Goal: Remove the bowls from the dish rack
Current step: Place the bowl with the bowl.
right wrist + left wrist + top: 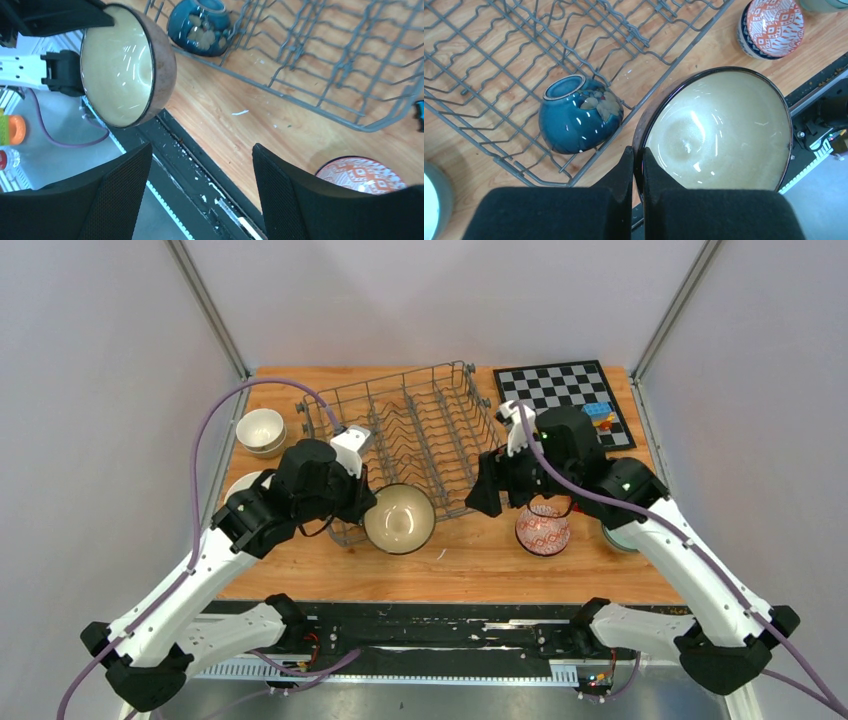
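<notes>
Left claw [638, 165] is clenched on the rim of a large cream-glazed bowl [719, 130] with a dark brown outside, one finger inside the rim and one outside. It holds the bowl tilted, just outside the near edge of the dish rack [420, 430], over the front of the wooden worktop [470, 560]. Inside the rack, at its near-left corner and just beside this claw, a blue bowl [579, 117] with a leaf pattern lies tipped among the wires, foot upward. Right claw [200, 185] is released and holds nothing, its fingers wide apart above the worktop, off the rack's near-right corner. An orange patterned bowl [370, 175] stands upright on the worktop close beneath it. Two stacked white bowls [261, 430] sit on the worktop left of the rack, and a chessboard [560, 390] lies to the rack's right.
</notes>
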